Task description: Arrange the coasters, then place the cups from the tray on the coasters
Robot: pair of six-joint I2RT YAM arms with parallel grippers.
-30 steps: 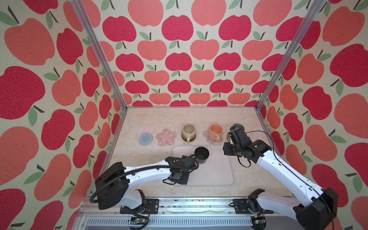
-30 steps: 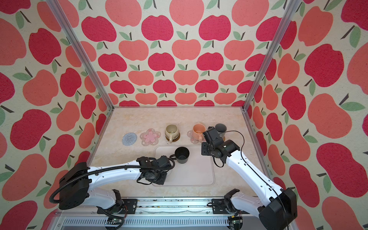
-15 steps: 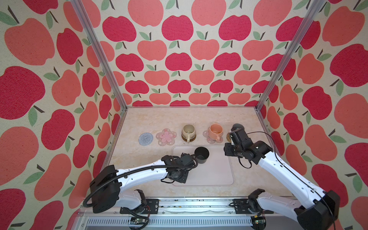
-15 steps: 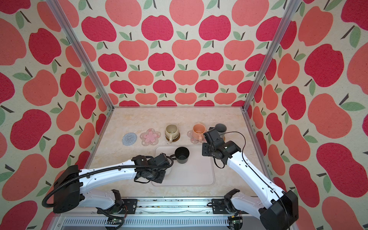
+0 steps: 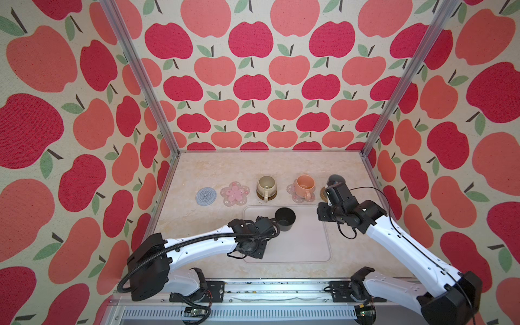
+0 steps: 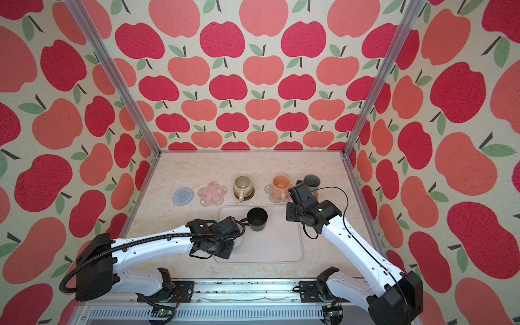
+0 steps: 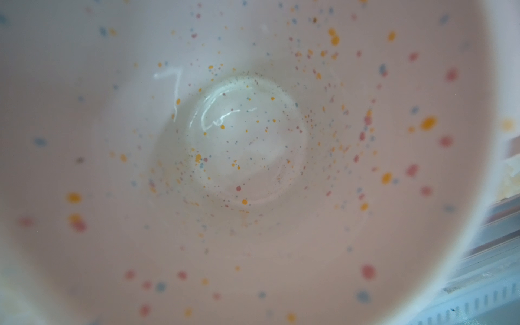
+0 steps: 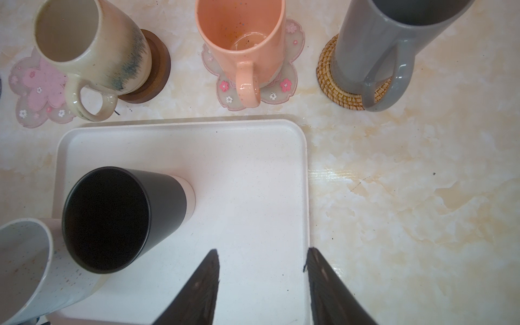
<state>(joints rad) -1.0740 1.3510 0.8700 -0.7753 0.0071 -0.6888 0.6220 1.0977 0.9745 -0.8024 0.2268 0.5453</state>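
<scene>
My left gripper (image 6: 230,233) hangs over the left part of the tray (image 5: 304,242). Its wrist camera looks straight down into the white speckled mug (image 7: 253,140) directly beneath it. The fingers are hidden, so I can't tell whether they pinch the mug or stand apart.

Beyond that gripper and to its left, off the tray, lie the grey crocheted coaster (image 5: 206,196) and a pink flower coaster (image 5: 235,194), both bare. Just to the gripper's right, the black cup (image 5: 284,219) stands upright on the tray, close beside the white mug.

My right gripper (image 8: 261,281) hovers over the tray's right rim, fingers spread with nothing between them. Ahead of it, off the tray, three mugs stand in a row:
- the cream mug (image 8: 112,56) on the brown wooden coaster (image 8: 160,70)
- the peach mug (image 8: 242,42) on the second flower coaster (image 8: 287,87)
- the grey mug (image 8: 365,47) on the rattan coaster (image 8: 329,84)
</scene>
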